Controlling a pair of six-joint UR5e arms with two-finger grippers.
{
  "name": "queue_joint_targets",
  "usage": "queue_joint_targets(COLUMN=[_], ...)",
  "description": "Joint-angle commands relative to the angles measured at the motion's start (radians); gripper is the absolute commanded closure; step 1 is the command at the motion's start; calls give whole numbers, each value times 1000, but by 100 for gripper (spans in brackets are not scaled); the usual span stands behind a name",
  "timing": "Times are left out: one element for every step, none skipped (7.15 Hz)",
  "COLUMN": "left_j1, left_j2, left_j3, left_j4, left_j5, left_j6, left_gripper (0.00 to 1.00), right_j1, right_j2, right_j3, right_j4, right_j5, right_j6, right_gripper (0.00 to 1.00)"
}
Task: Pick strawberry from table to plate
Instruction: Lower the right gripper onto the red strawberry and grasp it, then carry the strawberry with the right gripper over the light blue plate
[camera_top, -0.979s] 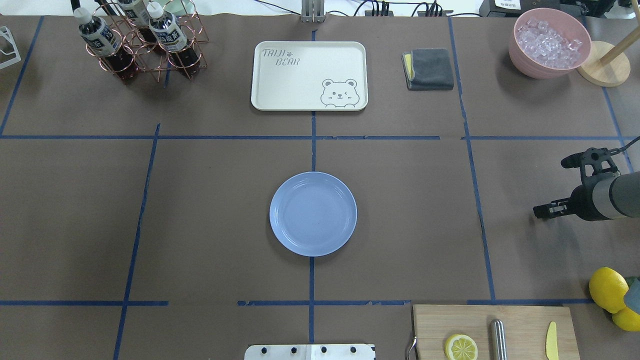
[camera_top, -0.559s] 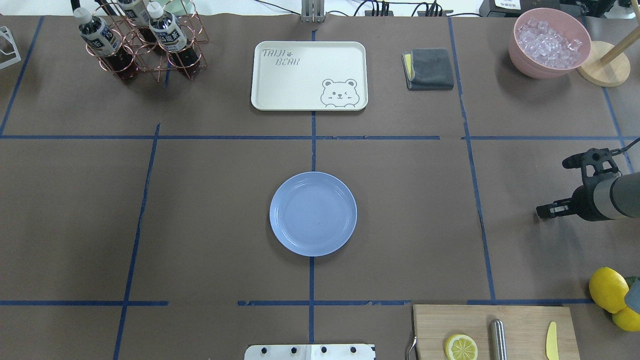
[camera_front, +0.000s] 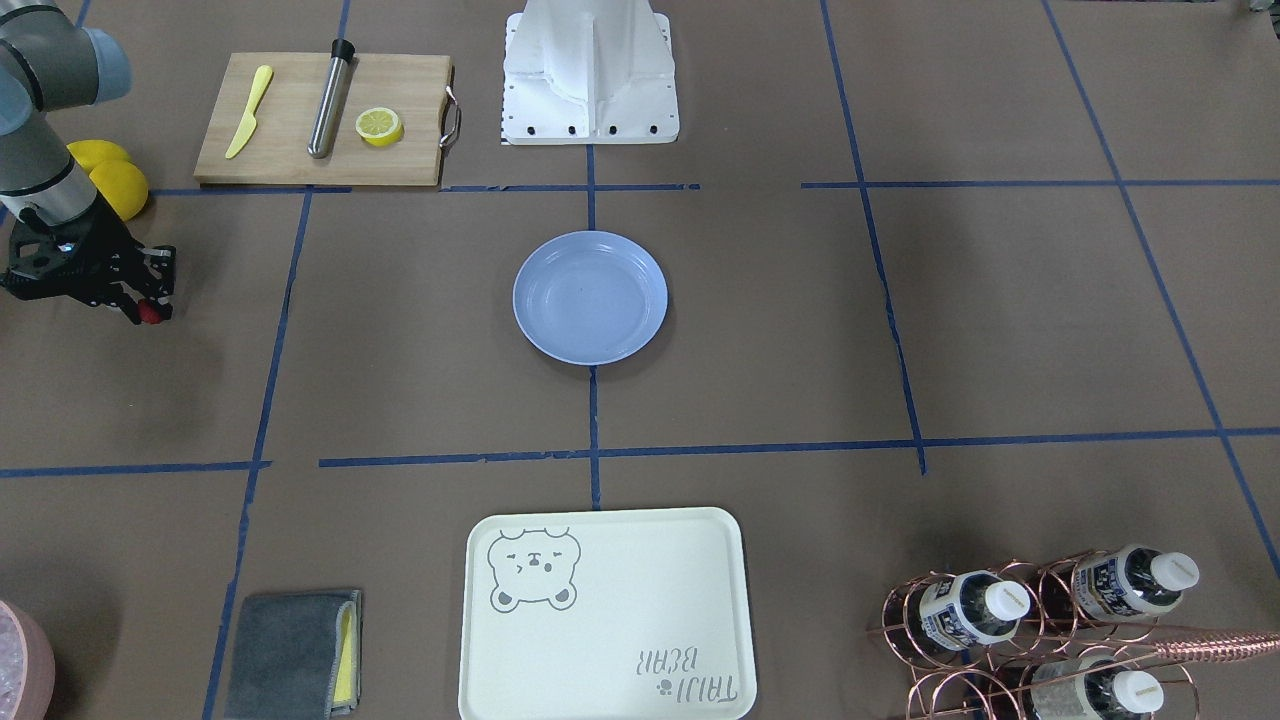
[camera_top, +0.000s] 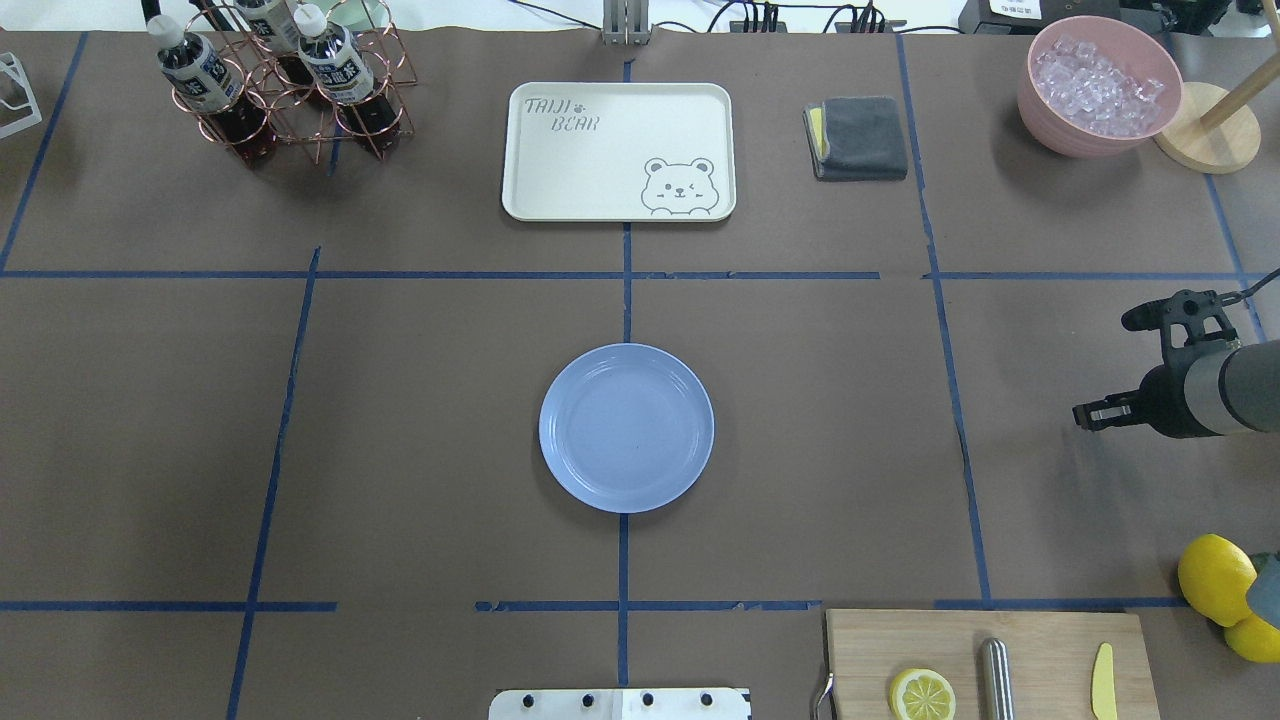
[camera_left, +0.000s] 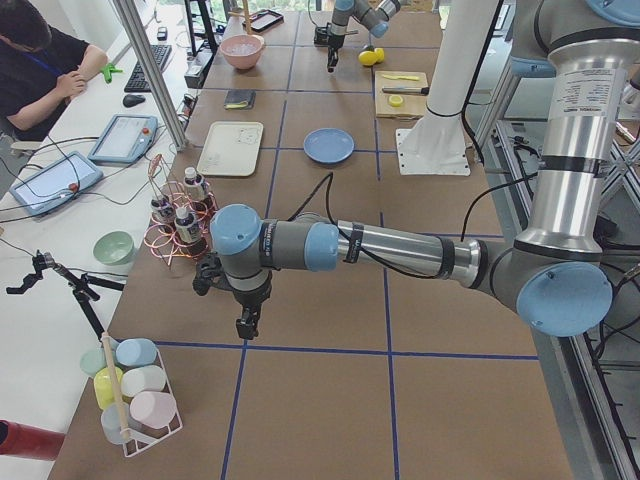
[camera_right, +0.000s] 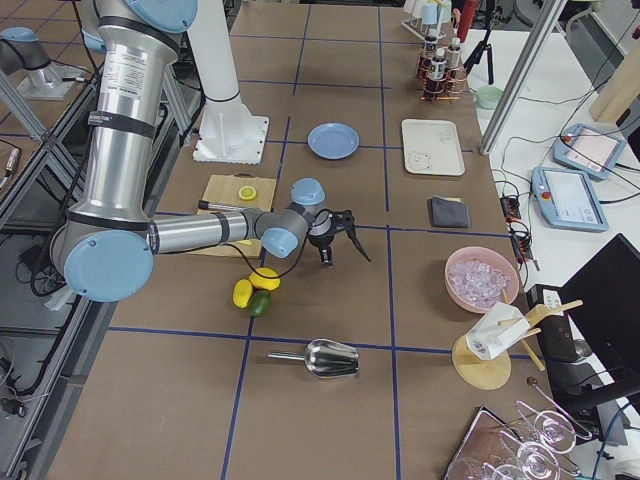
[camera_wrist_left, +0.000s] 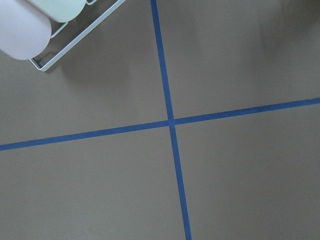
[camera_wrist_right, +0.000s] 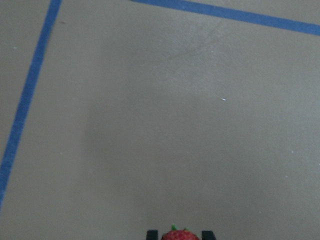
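The right gripper (camera_top: 1085, 417) hangs over the table (camera_top: 800, 450) toward its right edge, fingers closed on the strawberry (camera_front: 151, 314). The right wrist view shows the red berry pinched between the two dark fingertips, with bare brown paper beyond it. The berry has not yet been lifted from the surface. The plate (camera_top: 627, 428) lies empty midway between the table's left and right edges, well apart from the gripper, with nothing between them but paper and blue tape lines. Yellow lemons (camera_top: 1215, 578) sit nearer the robot's edge, off the straight path.

The likely trouble is the hold itself. The berry is small and rounded and seems caught only at the fingertips, so a quick sideways carry could let it slip and drop short of the plate. Too hard a squeeze could bruise it. The plate is shallow with a low rim — a release from too high, or too near that rim, could send the berry rolling back onto the table.

The left gripper (camera_left: 245, 325) hangs over the table's far left end; whether it is open cannot be told.
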Motion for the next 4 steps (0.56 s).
queue_joint_targets(left_j1=[-1, -2, -2, -1], left_j2=[30, 95, 149, 148], left_j3=[-12, -88, -153, -143], left_j4=[1, 4, 8, 5], left_j5=[1, 1, 0, 0], left_j6=[0, 0, 0, -1], left_gripper=[0, 0, 0, 0], right_j1=[-2, 1, 1, -8], right_j2=[18, 104, 240, 377], right_j3=[78, 103, 127, 132], right_j4=[-16, -116, -282, -419], right_j5=[17, 37, 37, 37], right_j6=[58, 93, 138, 205], right_gripper=[100, 100, 100, 100])
